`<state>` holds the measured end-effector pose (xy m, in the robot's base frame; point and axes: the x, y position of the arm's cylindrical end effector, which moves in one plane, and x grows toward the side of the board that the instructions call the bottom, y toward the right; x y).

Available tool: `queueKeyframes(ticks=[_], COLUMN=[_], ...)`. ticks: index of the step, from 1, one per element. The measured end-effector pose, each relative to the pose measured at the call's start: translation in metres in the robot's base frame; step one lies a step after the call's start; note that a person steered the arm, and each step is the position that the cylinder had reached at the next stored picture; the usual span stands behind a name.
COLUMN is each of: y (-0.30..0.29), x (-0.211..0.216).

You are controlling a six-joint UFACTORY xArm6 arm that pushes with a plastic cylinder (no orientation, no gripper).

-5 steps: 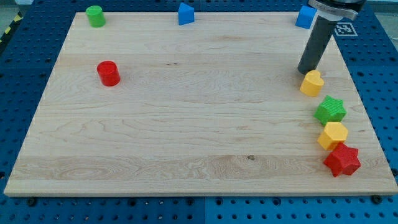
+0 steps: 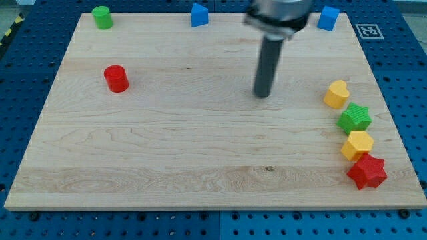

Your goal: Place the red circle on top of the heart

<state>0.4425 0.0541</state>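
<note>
The red circle block (image 2: pixel 116 78) stands on the wooden board's left side. The yellow heart block (image 2: pixel 336 94) sits near the board's right edge. My tip (image 2: pixel 262 95) rests on the board right of centre, well to the left of the heart and far to the right of the red circle, touching no block.
A green star (image 2: pixel 354 118), a yellow hexagon (image 2: pixel 357 145) and a red star (image 2: pixel 367 171) line the right edge below the heart. A green cylinder (image 2: pixel 102 17), a blue block (image 2: pixel 199 14) and another blue block (image 2: pixel 327 18) sit along the top edge.
My tip has moved left, away from the yellow heart toward the board's middle. The heart has shifted slightly toward the green star; the other blocks have stayed where they were.
</note>
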Motion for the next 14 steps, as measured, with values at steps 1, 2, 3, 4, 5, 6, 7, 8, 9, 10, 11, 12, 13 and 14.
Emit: queueKeyframes(ticks=[1,2,3,4,5,6,7,8,9,10,11,12,13,14], y=[-0.091,-0.201,-0.284,-0.297,-0.276,-0.214,-0.174,-0.194,-0.228,-0.229,-0.221,-0.189,-0.143,-0.120], x=[0.051,0.052,-0.007,-0.029,-0.029,-0.031,-0.040,-0.044,-0.047,-0.070,-0.074,-0.075,-0.076,-0.096])
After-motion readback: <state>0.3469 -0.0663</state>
